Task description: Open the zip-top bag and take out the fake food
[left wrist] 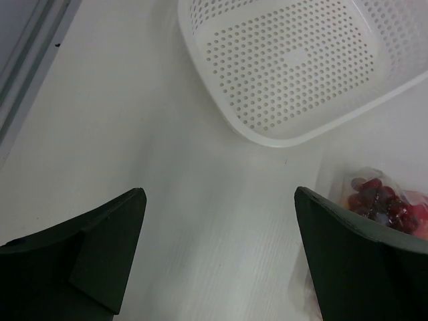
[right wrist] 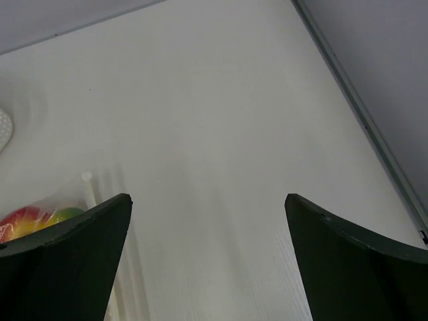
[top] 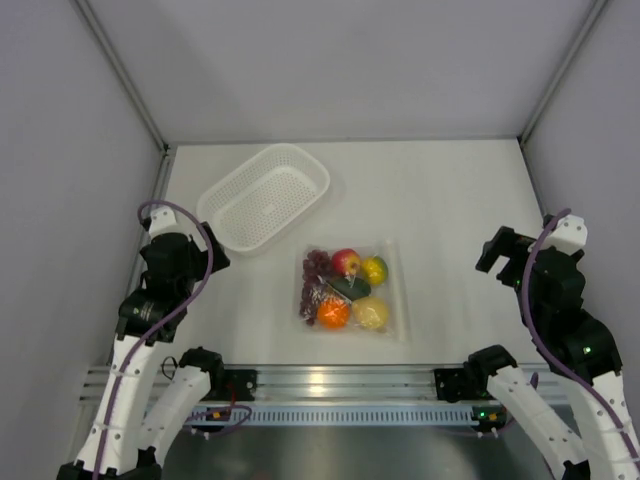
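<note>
The clear zip-top bag (top: 385, 250) lies flat at the table's middle, near the front. Inside it are the fake food pieces: a red apple (top: 346, 262), a lemon (top: 374, 270), another lemon (top: 371, 314), an orange (top: 333, 313), a dark avocado (top: 350, 287) and purple grapes (top: 315, 268). My left gripper (top: 207, 258) is open and empty, left of the bag; its wrist view shows the grapes (left wrist: 378, 202) at the right. My right gripper (top: 497, 252) is open and empty, right of the bag; its wrist view shows the apple (right wrist: 23, 221) at the left edge.
A white perforated basket (top: 264, 196) stands empty behind and left of the bag, also in the left wrist view (left wrist: 294, 63). Grey walls enclose the table on three sides. The metal rail (top: 330, 382) with the arm bases runs along the front edge.
</note>
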